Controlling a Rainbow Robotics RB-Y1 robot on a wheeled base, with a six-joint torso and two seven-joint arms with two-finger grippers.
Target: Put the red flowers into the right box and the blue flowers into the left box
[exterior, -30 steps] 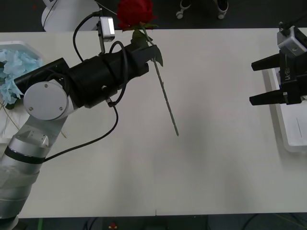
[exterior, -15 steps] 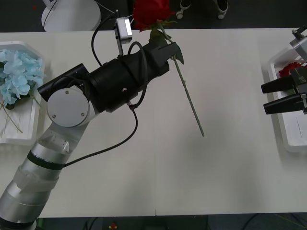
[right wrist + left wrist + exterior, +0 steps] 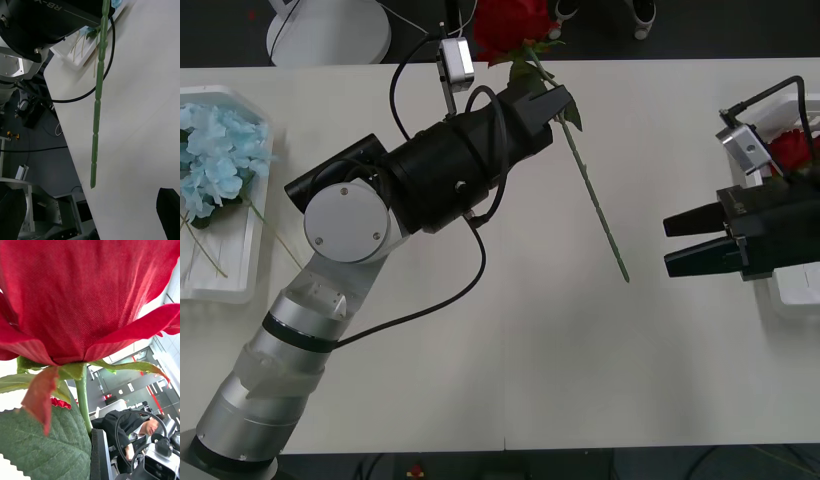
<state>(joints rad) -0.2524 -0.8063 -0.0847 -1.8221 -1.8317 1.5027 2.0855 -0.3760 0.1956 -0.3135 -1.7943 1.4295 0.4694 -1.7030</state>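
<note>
**Operator:** Report the front view.

**Technician:** The left gripper (image 3: 552, 102) is raised over the far middle of the table (image 3: 480, 350) and is clamped on the stem of a red rose (image 3: 515, 25). The rose head sits above the fingers, past the far table edge. The stem (image 3: 595, 200) slants down toward the right, with its tip above the table surface. The right gripper (image 3: 685, 245) is at the right side of the table, its two black fingers parted and empty, pointing toward the stem tip but apart from it. The left box (image 3: 225, 285) sits at the left edge and holds the blue flowers (image 3: 215, 155). The right box (image 3: 790, 295) is at the right edge, behind the right arm, with another red flower (image 3: 792, 150) in it.

**Operator:** Right wrist view?

**Technician:** The green stem (image 3: 96, 108) hangs lengthwise ahead of the camera, above the table. The right gripper's fingers (image 3: 170, 210) stand wide apart at the two corners, holding nothing. The left box (image 3: 80, 52) lies beyond.

**Operator:** Left wrist view?

**Technician:** The rose head (image 3: 86, 296) is close to the lens, with a leaf (image 3: 41, 442) below it. The stem runs down beside a black finger (image 3: 99, 453), touching it.
</note>
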